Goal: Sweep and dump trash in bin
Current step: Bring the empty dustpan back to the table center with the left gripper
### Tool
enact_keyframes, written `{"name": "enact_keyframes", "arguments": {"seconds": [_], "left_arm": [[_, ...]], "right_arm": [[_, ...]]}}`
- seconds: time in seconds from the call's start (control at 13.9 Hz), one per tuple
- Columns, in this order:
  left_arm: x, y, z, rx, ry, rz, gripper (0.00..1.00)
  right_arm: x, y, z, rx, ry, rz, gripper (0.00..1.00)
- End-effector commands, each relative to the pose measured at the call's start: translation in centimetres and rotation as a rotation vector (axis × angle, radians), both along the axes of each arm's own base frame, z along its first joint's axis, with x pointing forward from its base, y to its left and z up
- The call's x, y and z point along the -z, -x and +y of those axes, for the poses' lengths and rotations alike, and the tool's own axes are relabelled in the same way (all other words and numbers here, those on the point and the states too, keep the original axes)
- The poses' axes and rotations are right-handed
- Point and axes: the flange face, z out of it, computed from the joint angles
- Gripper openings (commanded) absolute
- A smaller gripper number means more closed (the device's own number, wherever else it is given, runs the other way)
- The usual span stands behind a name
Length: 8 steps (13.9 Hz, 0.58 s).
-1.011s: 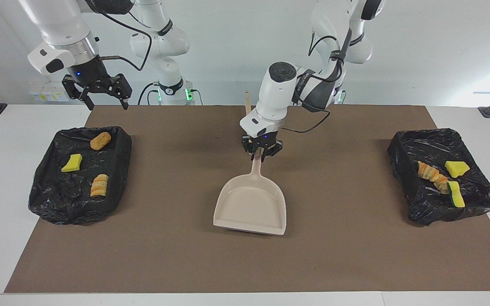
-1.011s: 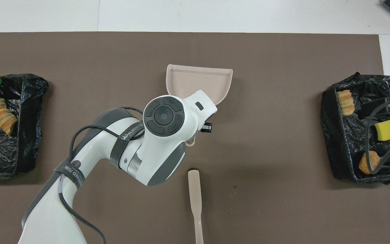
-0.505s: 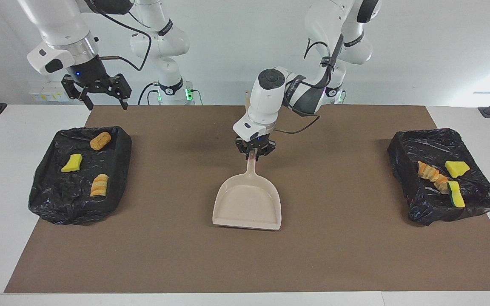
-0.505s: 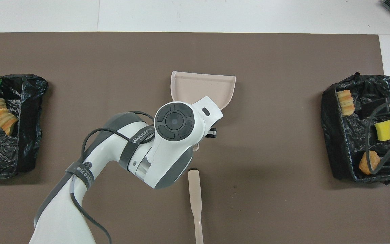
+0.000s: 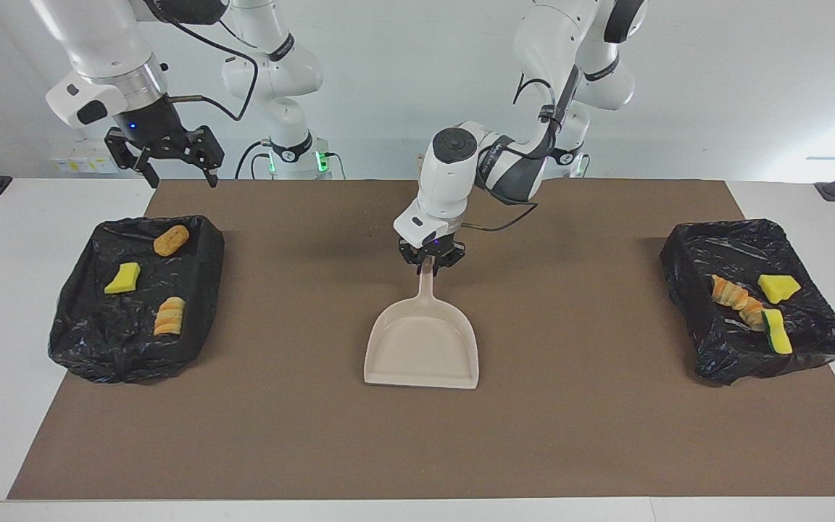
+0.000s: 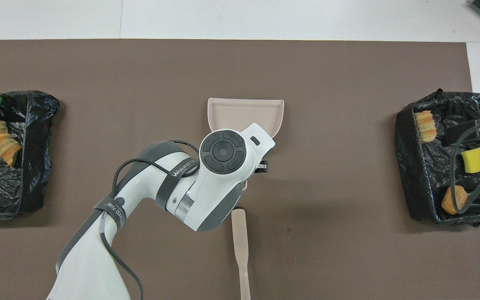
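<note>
Beige dustpan (image 5: 423, 346) flat on the brown mat mid-counter, its handle clenched in the left gripper (image 5: 430, 262) jaws, right gripper (image 5: 165, 156) held up over the counter's edge with jaws spread wide, trash (image 5: 169, 241) seen in 2 black-lined bins (image 5: 77, 341), 3 scraps in one, 4 in the other, brush (image 6: 240, 246) lying nearer the robots.

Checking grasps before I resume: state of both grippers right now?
Left gripper: shut on the dustpan handle.
Right gripper: open, holding nothing, over the bin.
</note>
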Motion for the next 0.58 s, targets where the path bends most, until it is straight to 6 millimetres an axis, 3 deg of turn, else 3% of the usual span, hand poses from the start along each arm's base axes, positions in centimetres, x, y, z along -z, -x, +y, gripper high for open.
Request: {"name": "enact_keyframes", "arguments": {"seconds": [0.0,0.29,0.51], "left_arm": [[-0.3,-0.2,-0.5,-0.189,0.050,-0.018,1.00],[-0.4,-0.3,-0.1,-0.228,0.045,-0.007,1.00],[-3.4,-1.9,2.5,-0.266,0.056,-0.028,1.00]], "right_arm": [[-0.3,0.1,-0.2,0.021,-0.016,-0.012,1.00],[-0.3,0.1,-0.2,0.021,-0.016,-0.011,1.00],[-0.3,0.1,-0.2,0.021,-0.016,-0.012,1.00]]}}
